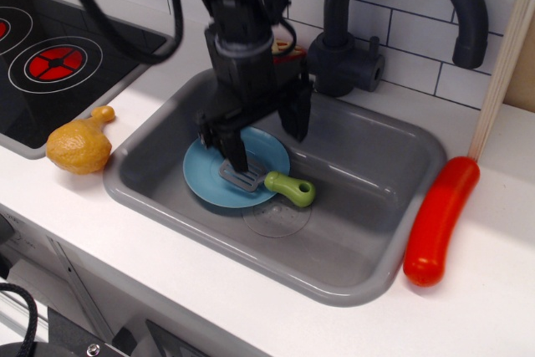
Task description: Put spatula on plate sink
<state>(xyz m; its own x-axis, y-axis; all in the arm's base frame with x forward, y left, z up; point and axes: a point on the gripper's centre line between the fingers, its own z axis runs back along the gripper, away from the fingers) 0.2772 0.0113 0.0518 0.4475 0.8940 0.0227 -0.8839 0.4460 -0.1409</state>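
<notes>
The spatula [269, 183] lies flat in the grey sink [368, 232]. Its grey slotted blade rests on the light-blue plate [209, 181] and its green handle sticks out over the plate's right edge onto the sink floor. The plate lies on the sink floor at the left. My gripper [263, 141] hangs above the plate, open and empty, with one finger [232, 150] over the plate and the other at the right, clear of the spatula.
A black stovetop [58, 60] sits at the left. A yellow toy chicken leg [82, 141] lies on the white counter beside the sink. A red sausage [439, 219] lies on the counter at the right. A dark faucet [393, 14] arches over the sink's back.
</notes>
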